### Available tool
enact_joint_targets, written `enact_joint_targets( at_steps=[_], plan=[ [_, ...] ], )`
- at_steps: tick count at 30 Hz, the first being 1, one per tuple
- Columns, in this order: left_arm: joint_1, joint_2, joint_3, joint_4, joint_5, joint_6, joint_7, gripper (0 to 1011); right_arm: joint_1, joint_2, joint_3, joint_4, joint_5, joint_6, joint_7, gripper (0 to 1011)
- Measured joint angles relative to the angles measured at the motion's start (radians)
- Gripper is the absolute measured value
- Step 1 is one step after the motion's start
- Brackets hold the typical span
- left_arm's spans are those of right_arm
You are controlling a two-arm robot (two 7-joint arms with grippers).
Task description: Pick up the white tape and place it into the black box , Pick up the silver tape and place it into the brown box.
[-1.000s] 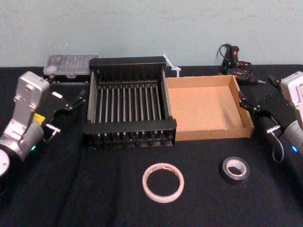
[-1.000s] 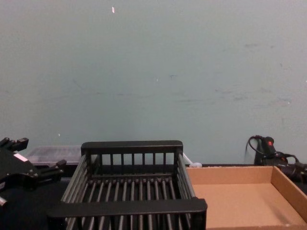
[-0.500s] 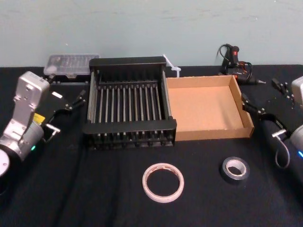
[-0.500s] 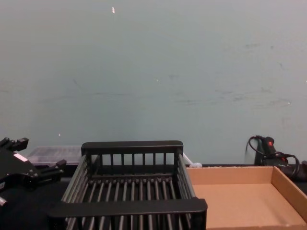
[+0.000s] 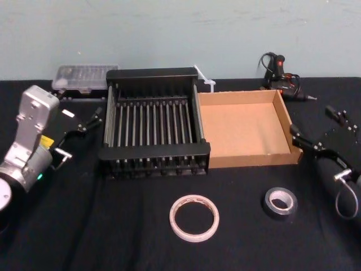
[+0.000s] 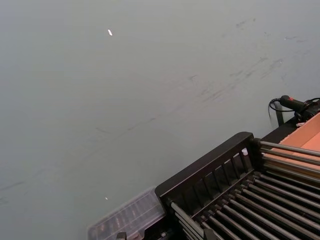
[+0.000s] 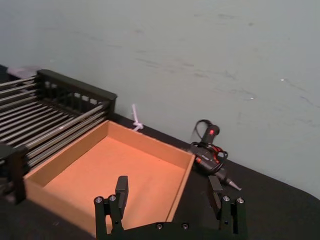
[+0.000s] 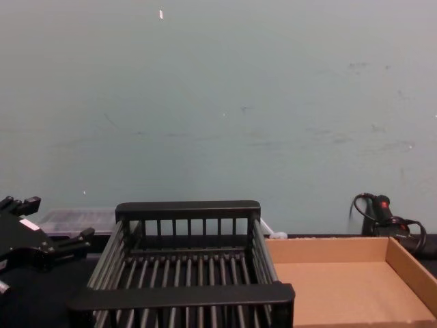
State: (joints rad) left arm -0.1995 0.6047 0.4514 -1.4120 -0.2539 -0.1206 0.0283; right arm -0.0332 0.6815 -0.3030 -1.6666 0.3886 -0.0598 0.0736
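- Our right pincer point(image 5: 322, 131), fingers spread wide and holding nothing, has drawn back and toward the near side over the last second; it now hangs off the right-hand wall of the shallow tan cardboard tray, the brown box point(image 5: 246, 130), near the small thick roll of grey-silver tape point(image 5: 280, 202).
- We read that as the opening of a reach for the silver tape, which lies flat on the black-clothed worktop point(image 5: 113, 226), in front of the brown box's right corner.
- The wide, thin white tape ring point(image 5: 194, 217) lies flat on the near worktop, in front of the slatted black plastic crate point(image 5: 153, 129); both boxes stand empty, so neither placement is done.
- Our left pincer point(image 5: 84, 120) has not moved: it waits, parted and empty, just beside the black box's left wall.
- A clear plastic case point(image 5: 84, 76) and a black glue gun point(image 5: 280, 74) sit against the back wall.
- The white tape's core carries reddish print, too small for us to read; no other lettering is legible.
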Motion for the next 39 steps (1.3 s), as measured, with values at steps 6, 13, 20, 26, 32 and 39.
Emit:
enact_joint_targets(
  at_steps=[6, 13, 20, 26, 32, 39],
  plan=[
    [0.000, 0.000, 0.000, 0.000, 0.000, 0.000, 0.000, 1001, -0.063, 0.031, 0.024, -0.056, 0.004, 0.001, 0.034, 1002],
    [0.000, 0.000, 0.000, 0.000, 0.000, 0.000, 0.000, 1001, -0.134, 0.058, 0.067, -0.112, 0.036, 0.026, 0.063, 1002],
    [0.000, 0.000, 0.000, 0.000, 0.000, 0.000, 0.000, 1001, -0.194, 0.075, 0.107, -0.153, 0.068, 0.050, 0.089, 1002],
    [0.000, 0.000, 0.000, 0.000, 0.000, 0.000, 0.000, 1001, -0.241, 0.084, 0.141, -0.187, 0.116, 0.103, 0.118, 1003],
    [0.000, 0.000, 0.000, 0.000, 0.000, 0.000, 0.000, 1001, -0.277, 0.092, 0.158, -0.220, 0.144, 0.170, 0.140, 1002],
    [0.000, 0.000, 0.000, 0.000, 0.000, 0.000, 0.000, 1001, -0.296, 0.092, 0.160, -0.233, 0.157, 0.240, 0.158, 1002]
  ],
)
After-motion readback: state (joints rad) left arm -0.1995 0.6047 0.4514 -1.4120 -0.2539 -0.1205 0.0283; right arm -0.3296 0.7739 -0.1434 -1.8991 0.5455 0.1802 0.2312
